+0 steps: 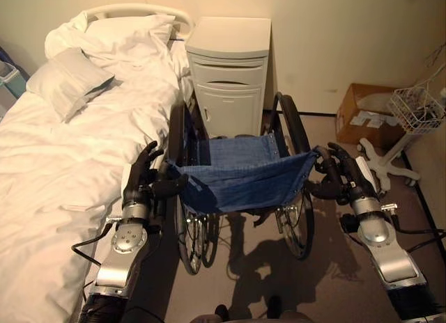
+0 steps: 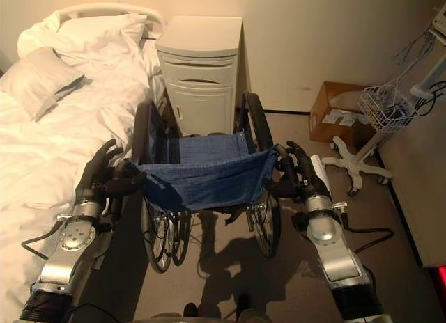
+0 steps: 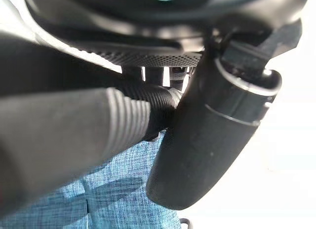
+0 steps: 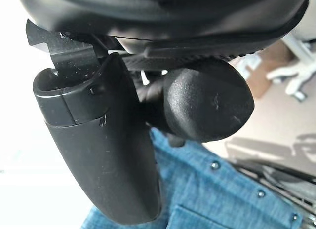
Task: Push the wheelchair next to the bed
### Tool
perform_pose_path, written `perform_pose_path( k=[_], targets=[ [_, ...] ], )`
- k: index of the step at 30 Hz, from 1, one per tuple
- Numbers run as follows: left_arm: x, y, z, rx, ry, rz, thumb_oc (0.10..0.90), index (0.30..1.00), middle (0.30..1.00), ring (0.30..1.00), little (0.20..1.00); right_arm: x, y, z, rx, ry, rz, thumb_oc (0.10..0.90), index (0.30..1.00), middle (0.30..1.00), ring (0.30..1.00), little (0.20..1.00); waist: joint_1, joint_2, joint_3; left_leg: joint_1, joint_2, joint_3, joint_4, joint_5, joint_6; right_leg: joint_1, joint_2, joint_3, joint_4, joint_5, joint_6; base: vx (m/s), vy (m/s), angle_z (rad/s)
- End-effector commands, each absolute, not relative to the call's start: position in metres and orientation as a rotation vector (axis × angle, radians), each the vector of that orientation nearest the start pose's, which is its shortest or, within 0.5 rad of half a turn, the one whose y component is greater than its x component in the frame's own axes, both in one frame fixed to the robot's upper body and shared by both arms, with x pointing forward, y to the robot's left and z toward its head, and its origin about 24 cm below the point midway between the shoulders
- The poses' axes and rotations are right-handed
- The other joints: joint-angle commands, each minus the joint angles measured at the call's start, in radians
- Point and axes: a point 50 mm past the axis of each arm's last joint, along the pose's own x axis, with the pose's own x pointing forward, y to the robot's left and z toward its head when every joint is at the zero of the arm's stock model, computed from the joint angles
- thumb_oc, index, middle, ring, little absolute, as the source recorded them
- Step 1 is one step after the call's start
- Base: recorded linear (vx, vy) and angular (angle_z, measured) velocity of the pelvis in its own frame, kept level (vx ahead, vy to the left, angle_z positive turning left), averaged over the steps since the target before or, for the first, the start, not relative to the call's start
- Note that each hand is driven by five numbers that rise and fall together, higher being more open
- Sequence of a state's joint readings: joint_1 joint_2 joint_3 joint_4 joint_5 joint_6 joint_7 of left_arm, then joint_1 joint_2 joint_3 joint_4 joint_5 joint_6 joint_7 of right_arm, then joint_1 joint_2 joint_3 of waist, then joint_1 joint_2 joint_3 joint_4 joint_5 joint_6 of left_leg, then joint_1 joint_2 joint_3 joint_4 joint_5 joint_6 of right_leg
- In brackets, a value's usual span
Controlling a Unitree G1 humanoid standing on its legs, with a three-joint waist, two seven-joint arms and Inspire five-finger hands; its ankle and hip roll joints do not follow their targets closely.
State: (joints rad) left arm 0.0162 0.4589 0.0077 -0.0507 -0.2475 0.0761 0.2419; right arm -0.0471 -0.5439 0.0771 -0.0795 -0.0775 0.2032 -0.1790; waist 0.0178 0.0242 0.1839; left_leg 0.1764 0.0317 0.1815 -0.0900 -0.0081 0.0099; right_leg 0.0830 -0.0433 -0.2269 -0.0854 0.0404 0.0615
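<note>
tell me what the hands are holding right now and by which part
The wheelchair, by its two rear push handles: left hand on the left grip, right hand on the right grip.

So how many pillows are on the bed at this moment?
2. A greyish pillow lies near the bed's outer side, and a white pillow sits against the headboard, next to the bedside cabinet. The rumpled sheets could hide another.

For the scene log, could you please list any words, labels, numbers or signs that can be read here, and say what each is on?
No text can be read in these pictures.
Cardboard box: pale labels on top, print too small to read.
Bedside cabinet: no label visible.
Wheelchair: blue fabric backrest plain, no marking visible.
</note>
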Motion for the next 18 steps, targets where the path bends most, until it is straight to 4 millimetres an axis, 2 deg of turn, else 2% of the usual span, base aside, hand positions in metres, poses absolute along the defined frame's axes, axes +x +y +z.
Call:
perform_pose_path(
  k=[1, 6, 10, 15, 18],
  targets=[
    [0.242, 0.291, 0.114, 0.361, -0.175, 0.405, 0.800, 0.900, 0.900, 0.900, 0.900, 0.253, -0.305, 0.118, -0.862, -0.060, -0.528, 0.800, 0.900, 0.900, 0.900, 0.900, -0.005, -0.025, -0.050, -0.045, -0.025, -0.011, 0.042, -0.055, -0.006, 0.009, -0.050, -0.013, 0.106, -0.089, 0.048, 0.00, 0.000, 0.00],
    [0.247, 0.292, 0.113, 0.345, -0.095, 0.330, 0.800, 0.900, 0.900, 0.900, 0.900, 0.255, -0.310, 0.128, -0.979, -0.074, -0.593, 0.800, 0.900, 0.900, 0.900, 0.900, -0.001, -0.020, -0.054, -0.044, -0.028, -0.013, 0.039, -0.056, -0.008, 0.013, -0.049, -0.011, 0.100, -0.091, 0.048, 0.00, 0.000, 0.00],
    [0.254, 0.289, 0.109, 0.270, -0.011, 0.227, 0.800, 0.900, 0.900, 0.900, 0.900, 0.261, -0.309, 0.130, -0.922, -0.050, -0.551, 0.800, 0.900, 0.900, 0.900, 0.900, 0.000, -0.016, -0.056, -0.041, -0.028, -0.011, 0.034, -0.055, -0.009, 0.012, -0.050, -0.010, 0.099, -0.090, 0.049, 0.00, 0.000, 0.00],
    [0.262, 0.301, 0.101, 0.127, 0.085, 0.193, 0.800, 0.900, 0.900, 0.900, 0.900, 0.273, -0.306, 0.113, -0.541, 0.065, -0.326, 0.800, 0.900, 0.900, 0.900, 0.900, -0.004, -0.014, -0.064, -0.038, -0.028, -0.006, 0.027, -0.050, -0.012, 0.014, -0.056, -0.018, 0.092, -0.085, 0.054, 0.00, 0.000, 0.00],
    [0.265, 0.318, 0.088, -0.040, 0.154, 0.197, 0.800, 0.900, 0.900, 0.900, 0.900, 0.278, -0.319, 0.099, -0.259, 0.135, -0.253, 0.800, 0.900, 0.900, 0.900, 0.900, -0.002, -0.013, -0.074, -0.038, -0.027, 0.001, 0.026, -0.047, -0.015, 0.017, -0.063, -0.034, 0.089, -0.082, 0.055, 0.00, 0.000, 0.00]
  ],
)
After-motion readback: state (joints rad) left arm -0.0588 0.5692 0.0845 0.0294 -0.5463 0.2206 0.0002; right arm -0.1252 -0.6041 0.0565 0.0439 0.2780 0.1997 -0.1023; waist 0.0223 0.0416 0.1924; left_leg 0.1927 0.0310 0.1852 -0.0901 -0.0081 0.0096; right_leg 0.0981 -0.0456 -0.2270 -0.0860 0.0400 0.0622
